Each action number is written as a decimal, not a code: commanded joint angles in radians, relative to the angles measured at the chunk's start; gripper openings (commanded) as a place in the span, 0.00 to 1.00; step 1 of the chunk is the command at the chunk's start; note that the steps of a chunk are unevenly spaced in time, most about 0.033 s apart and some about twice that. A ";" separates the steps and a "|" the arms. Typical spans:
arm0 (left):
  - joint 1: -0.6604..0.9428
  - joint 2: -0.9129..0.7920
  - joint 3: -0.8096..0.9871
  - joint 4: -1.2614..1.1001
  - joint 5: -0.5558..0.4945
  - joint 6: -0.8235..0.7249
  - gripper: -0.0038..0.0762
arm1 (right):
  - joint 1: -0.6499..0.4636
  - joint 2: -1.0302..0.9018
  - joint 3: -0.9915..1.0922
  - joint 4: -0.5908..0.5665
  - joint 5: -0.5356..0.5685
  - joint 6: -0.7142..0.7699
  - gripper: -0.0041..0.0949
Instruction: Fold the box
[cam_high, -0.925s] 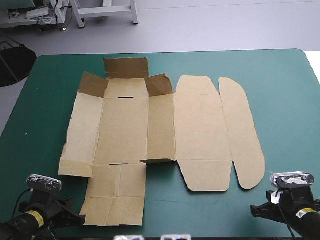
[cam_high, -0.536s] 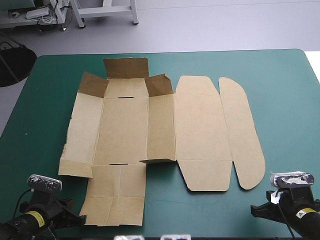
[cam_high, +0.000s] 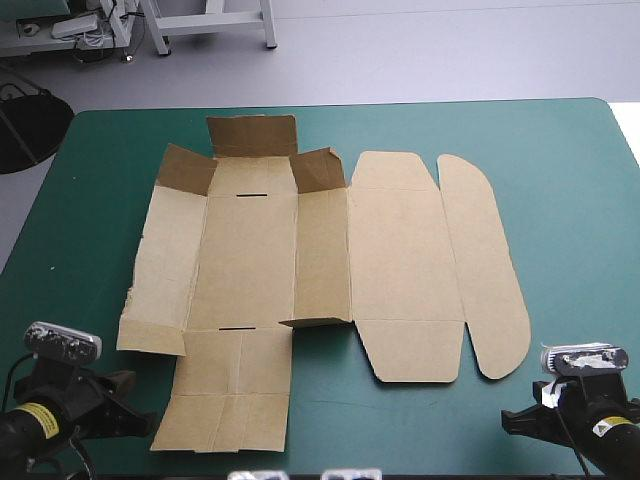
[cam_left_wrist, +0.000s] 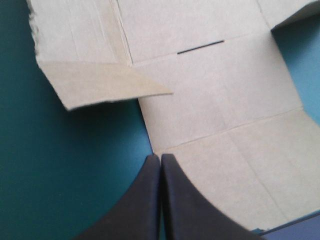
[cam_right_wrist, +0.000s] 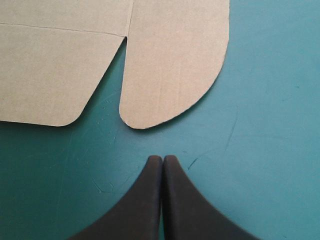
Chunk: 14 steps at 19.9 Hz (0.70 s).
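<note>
The brown box (cam_high: 400, 260) lies unfolded in the middle of the teal-green table, its far flaps and one inner wall standing up a little. My left gripper (cam_high: 135, 418) is shut and raised at the near left, its tip at the left edge of the box's near flap (cam_high: 225, 395). In the left wrist view the shut gripper (cam_left_wrist: 160, 157) points at that flap (cam_left_wrist: 235, 165), with a raised side flap (cam_left_wrist: 100, 85) ahead. My right gripper (cam_high: 515, 420) is shut at the near right. Its tip (cam_right_wrist: 162, 159) stands a short way off the rounded lid tab (cam_right_wrist: 170, 60).
Bare teal-green cover (cam_high: 560, 230) runs along the right of the box and in a strip at the near edge. The table's left edge (cam_high: 25, 240) is close to the left arm.
My left arm has risen at the near edge. The near flap's outer corner has shifted slightly left. The right arm has not moved.
</note>
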 joint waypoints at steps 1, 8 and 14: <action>-0.004 0.082 -0.133 -0.014 -0.039 0.038 0.04 | 0.001 0.007 -0.025 0.016 -0.050 -0.009 0.02; -0.004 0.372 -0.353 0.012 -0.219 0.121 0.04 | 0.001 0.007 -0.025 0.016 -0.050 -0.009 0.02; 0.066 0.645 -0.472 0.030 -0.324 0.121 0.04 | 0.001 0.007 -0.025 0.016 -0.050 -0.009 0.02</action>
